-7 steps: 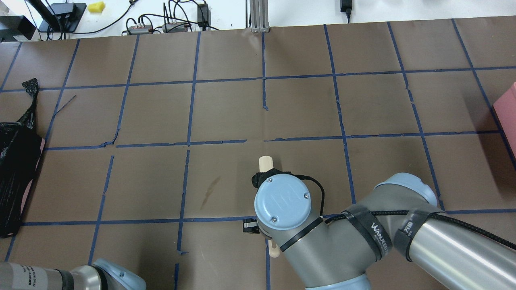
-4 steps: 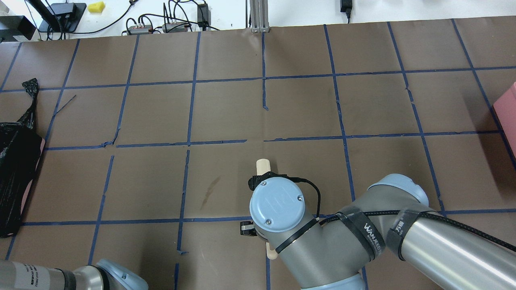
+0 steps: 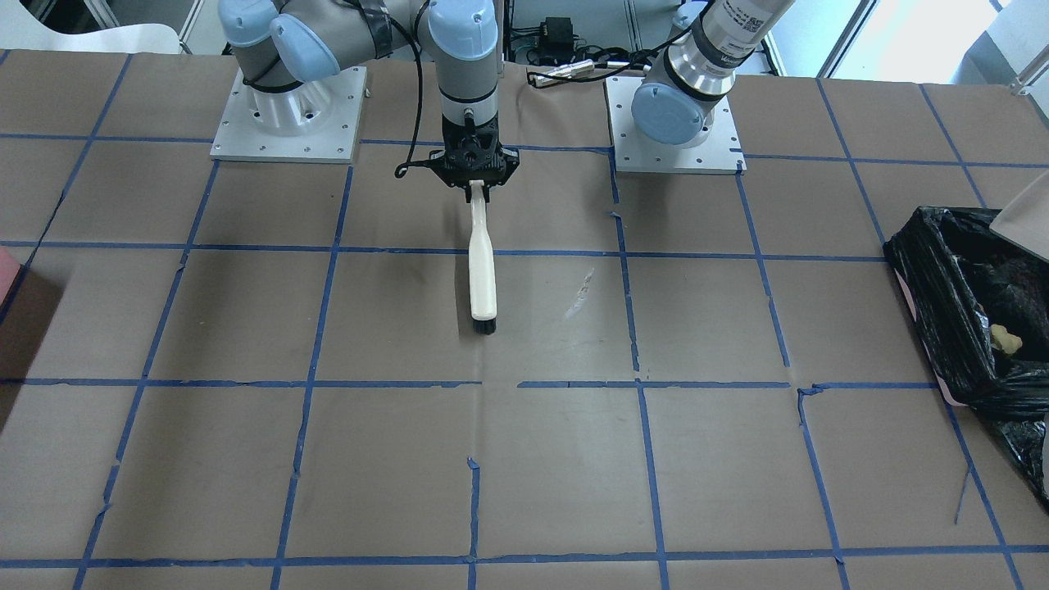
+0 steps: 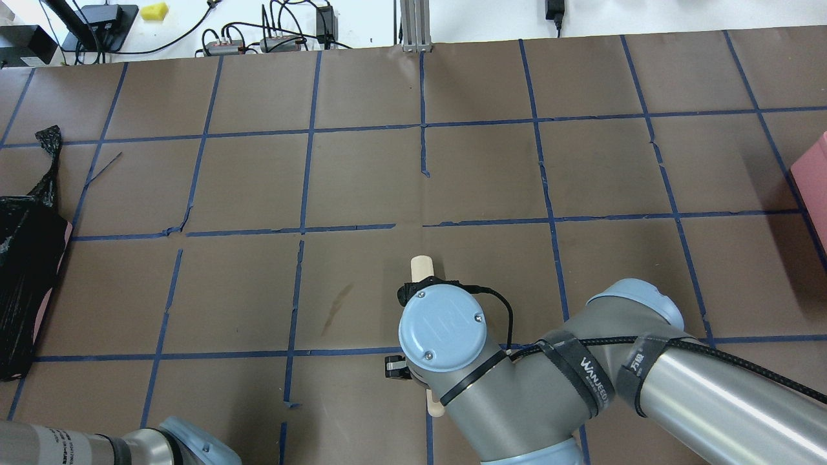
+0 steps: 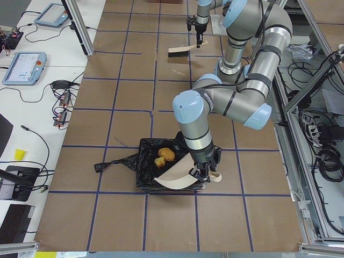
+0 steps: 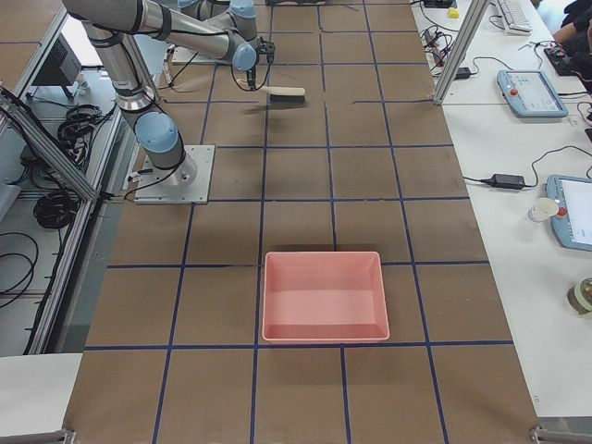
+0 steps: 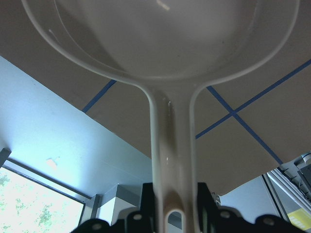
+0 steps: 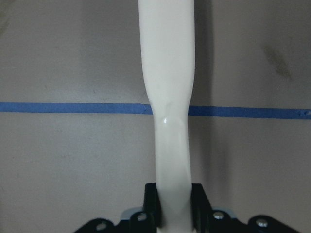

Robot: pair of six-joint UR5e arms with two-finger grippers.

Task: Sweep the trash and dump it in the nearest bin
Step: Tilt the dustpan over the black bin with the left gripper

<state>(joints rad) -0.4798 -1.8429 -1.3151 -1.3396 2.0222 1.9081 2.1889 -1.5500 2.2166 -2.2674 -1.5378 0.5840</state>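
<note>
My left gripper (image 7: pixel 175 196) is shut on the handle of a cream dustpan (image 7: pixel 160 39). It holds the pan tilted over the bin (image 5: pixel 141 171), as the exterior left view shows for the gripper (image 5: pixel 203 172) and the dustpan (image 5: pixel 174 176). The bin (image 3: pixel 922 279) is lined with black plastic. An orange-brown lump (image 5: pixel 167 153) and a yellow chunk (image 5: pixel 159 161) lie in it. One pale chunk (image 3: pixel 1005 338) shows in the front view. My right gripper (image 3: pixel 476 187) is shut on a cream brush (image 3: pixel 482 274) held over mid-table, also in its wrist view (image 8: pixel 167 73).
A pink tray (image 6: pixel 324 296) stands at the table's right end, seen at the edge overhead (image 4: pixel 815 169). The bin (image 4: pixel 22 271) sits at the left edge. Cables and adapters (image 4: pixel 271 39) lie beyond the far edge.
My right arm has moved the brush slightly left and toward the robot's base. The left arm's elbow has shifted a little right at the bottom edge.
</note>
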